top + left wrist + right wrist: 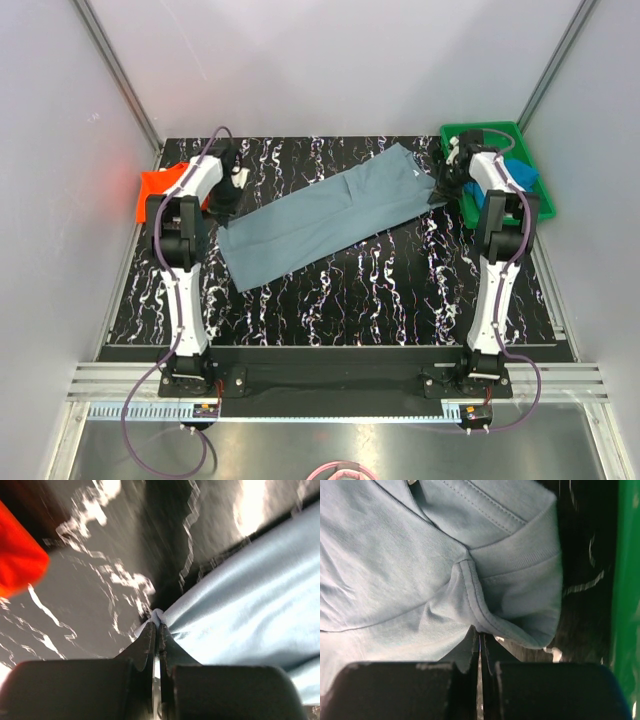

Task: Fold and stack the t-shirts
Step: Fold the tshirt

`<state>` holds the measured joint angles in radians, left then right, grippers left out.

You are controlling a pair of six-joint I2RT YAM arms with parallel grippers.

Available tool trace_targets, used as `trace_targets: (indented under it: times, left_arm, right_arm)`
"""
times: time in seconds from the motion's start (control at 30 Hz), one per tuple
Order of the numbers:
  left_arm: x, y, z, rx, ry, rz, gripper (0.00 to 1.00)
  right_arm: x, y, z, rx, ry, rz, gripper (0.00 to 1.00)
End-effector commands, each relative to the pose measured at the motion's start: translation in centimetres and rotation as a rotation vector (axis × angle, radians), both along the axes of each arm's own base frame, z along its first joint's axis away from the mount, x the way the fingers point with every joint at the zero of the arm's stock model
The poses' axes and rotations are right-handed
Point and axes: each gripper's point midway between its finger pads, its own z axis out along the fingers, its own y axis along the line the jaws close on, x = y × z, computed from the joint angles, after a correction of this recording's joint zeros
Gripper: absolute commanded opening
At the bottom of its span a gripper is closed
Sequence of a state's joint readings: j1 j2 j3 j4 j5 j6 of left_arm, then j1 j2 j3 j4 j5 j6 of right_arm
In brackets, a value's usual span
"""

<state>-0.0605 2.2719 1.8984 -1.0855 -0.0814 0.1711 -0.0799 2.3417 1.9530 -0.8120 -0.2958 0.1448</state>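
the left gripper (156, 626) is clamped on a corner pinch of the grey-blue t-shirt (250, 605), and the right gripper (479, 639) is closed on a hem fold at its other end, likely so the cloth can be lifted taut for folding. the shirt is spread diagonally on the table (400, 290); the orange-red t-shirt (160, 188) is seen at the left edge, the bright blue t-shirt (522, 176) in the green tray (480, 129).

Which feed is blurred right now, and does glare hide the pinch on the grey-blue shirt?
Left wrist: table streaked with motion blur and white glare, but the grey-blue shirt fold in the left gripper reads clearly. Right wrist: sharp, even light, seams crisp. Top: sharp.
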Motion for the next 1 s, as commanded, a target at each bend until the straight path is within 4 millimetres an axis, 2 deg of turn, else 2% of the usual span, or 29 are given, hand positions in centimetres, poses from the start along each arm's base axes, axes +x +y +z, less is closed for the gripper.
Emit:
trace_targets:
  times: [0.0, 0.2, 0.23, 0.33, 0.4, 0.43, 0.53, 0.6, 0.63, 0.8, 0.9, 0.93, 0.97]
  left_arm:
    - [-1.5, -2.1, 3.4, -0.057, -0.031, -0.019, 0.0]
    - [-5.0, -4.8, 4.3, -0.077, 0.015, -0.077, 0.0]
    - [-5.6, -5.5, 4.5, -0.099, 0.029, -0.09, 0.0]
    - [-7.5, -6.9, 4.8, -0.106, 0.046, -0.128, 0.0]
    - [-8.8, -7.9, 4.8, -0.109, 0.062, -0.16, 0.0]
    - [-9.7, -8.1, 4.6, -0.108, 0.077, -0.172, 0.0]
    - [-11.3, -9.0, 4.4, -0.11, 0.104, -0.209, 0.0]
    - [-11.9, -9.6, 4.5, -0.118, 0.109, -0.225, 0.0]
    - [-12.3, -9.6, 4.6, -0.119, 0.111, -0.227, 0.0]
    - [-13.4, -9.2, 4.6, -0.113, 0.119, -0.227, 0.0]
    - [-12.9, -8.5, 5.0, -0.074, 0.081, -0.218, 0.1]
    - [-12.5, -8.4, 5.4, -0.072, 0.055, -0.21, 0.24]
    - [-11.9, -7.5, 5.8, -0.023, 0.028, -0.199, 0.32]
  right_arm:
    - [2.8, -0.1, 1.3, -0.044, -0.089, 0.032, 0.0]
    - [6.2, 0.2, 2.0, -0.054, -0.169, 0.052, 0.0]
    - [6.5, 0.4, 1.5, -0.054, -0.17, 0.059, 0.0]
    - [8.5, 1.1, 2.8, -0.043, -0.235, 0.073, 0.0]
    - [9.3, 2.0, 2.3, -0.037, -0.249, 0.087, 0.01]
    - [10.1, 2.3, 3.2, -0.034, -0.28, 0.089, 0.01]
    - [11.4, 3.5, 3.3, -0.033, -0.32, 0.107, 0.01]
    - [11.9, 3.4, 3.3, -0.036, -0.335, 0.101, 0.02]
    - [11.9, 5.2, 2.9, -0.033, -0.335, 0.13, 0.02]
    - [11.8, 5.8, 2.1, -0.063, -0.32, 0.129, 0.04]
    - [11.2, 4.8, 2.9, -0.126, -0.316, 0.118, 0.14]
    - [10.7, 4.3, 4.0, -0.15, -0.319, 0.112, 0.3]
    - [10.3, 3.9, 4.4, -0.169, -0.314, 0.113, 0.39]
